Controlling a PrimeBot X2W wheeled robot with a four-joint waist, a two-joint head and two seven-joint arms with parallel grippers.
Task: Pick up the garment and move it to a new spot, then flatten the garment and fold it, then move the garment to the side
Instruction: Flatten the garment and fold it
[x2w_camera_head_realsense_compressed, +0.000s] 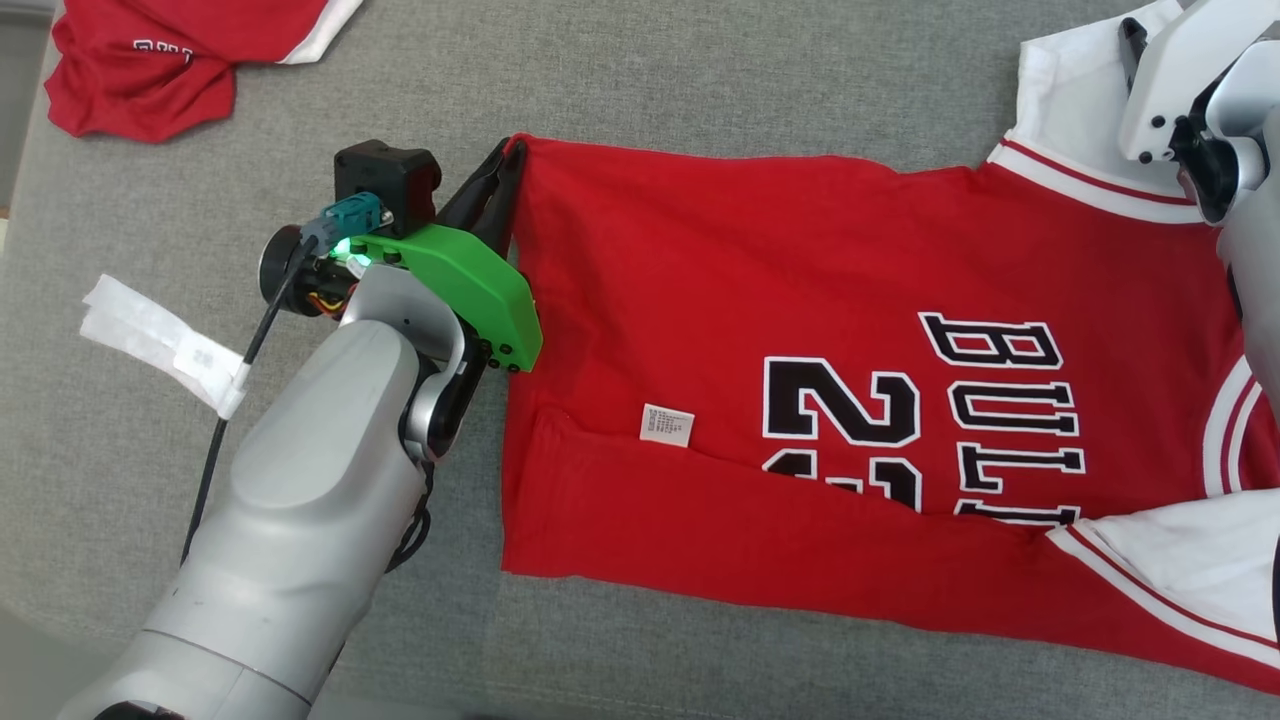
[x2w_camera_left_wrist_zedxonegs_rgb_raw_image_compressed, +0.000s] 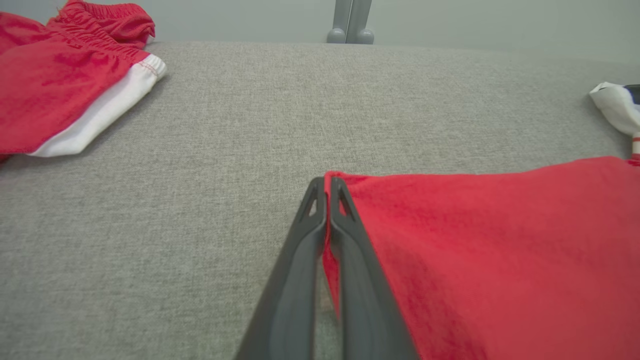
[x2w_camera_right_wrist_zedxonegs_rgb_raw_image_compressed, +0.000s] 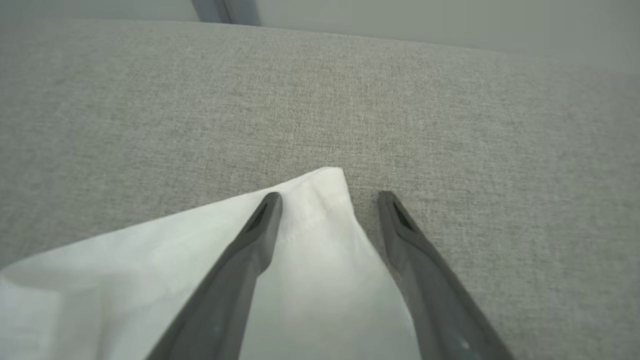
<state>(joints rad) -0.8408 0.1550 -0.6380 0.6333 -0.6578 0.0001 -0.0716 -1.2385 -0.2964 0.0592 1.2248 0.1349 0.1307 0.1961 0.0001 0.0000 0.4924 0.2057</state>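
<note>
Red jersey (x2w_camera_head_realsense_compressed: 800, 300): flat on my grey cloth surface (x2w_camera_head_realsense_compressed: 700, 80), hem corner at ten o'clock.
Left gripper (x2w_camera_left_wrist_zedxonegs_rgb_raw_image_compressed: 327, 182): I've pinched that corner.
Right gripper (x2w_camera_right_wrist_zedxonegs_rgb_raw_image_compressed: 330, 196): fingers wide, over white sleeve (x2w_camera_right_wrist_zedxonegs_rgb_raw_image_compressed: 310, 220) at two o'clock.

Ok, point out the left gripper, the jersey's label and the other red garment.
left gripper (x2w_camera_left_wrist_zedxonegs_rgb_raw_image_compressed: 327, 187), left wrist view, between tips shut on the jersey (x2w_camera_left_wrist_zedxonegs_rgb_raw_image_compressed: 500, 250) corner.
label (x2w_camera_head_realsense_compressed: 666, 424), head view, middle of the tag.
other red garment (x2w_camera_head_realsense_compressed: 140, 90), head view, its red body.
</note>
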